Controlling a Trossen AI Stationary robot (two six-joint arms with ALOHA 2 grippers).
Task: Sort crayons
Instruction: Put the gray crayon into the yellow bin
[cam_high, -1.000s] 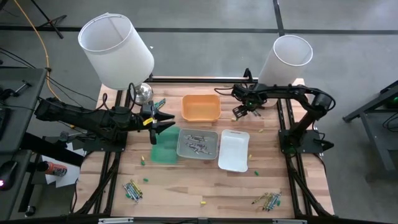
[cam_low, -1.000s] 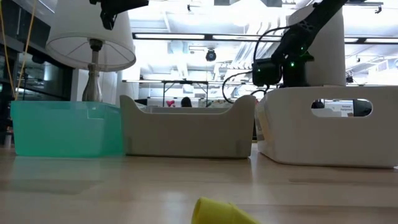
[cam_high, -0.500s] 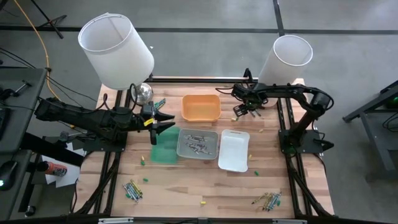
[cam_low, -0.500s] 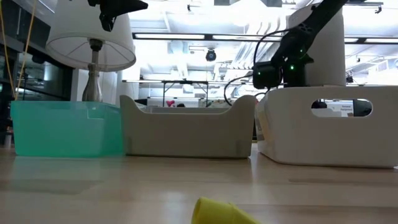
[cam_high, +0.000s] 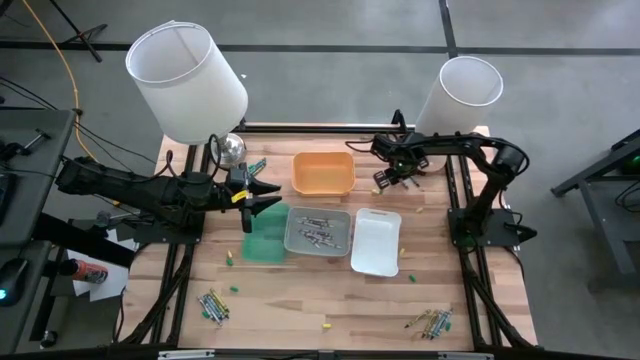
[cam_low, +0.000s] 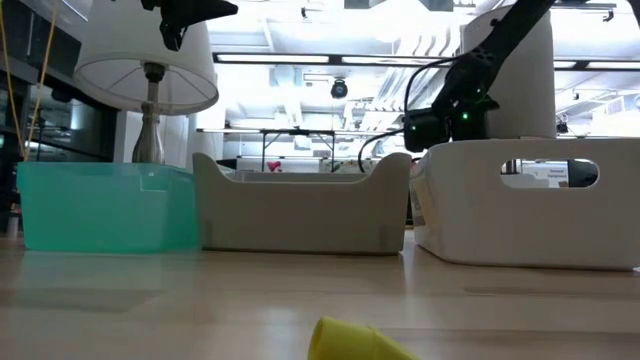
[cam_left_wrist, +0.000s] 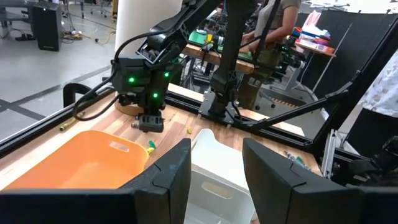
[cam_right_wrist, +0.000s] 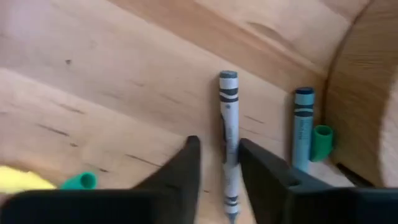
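Between the right gripper's (cam_right_wrist: 217, 165) fingers, 1 grey crayon (cam_right_wrist: 229, 121).
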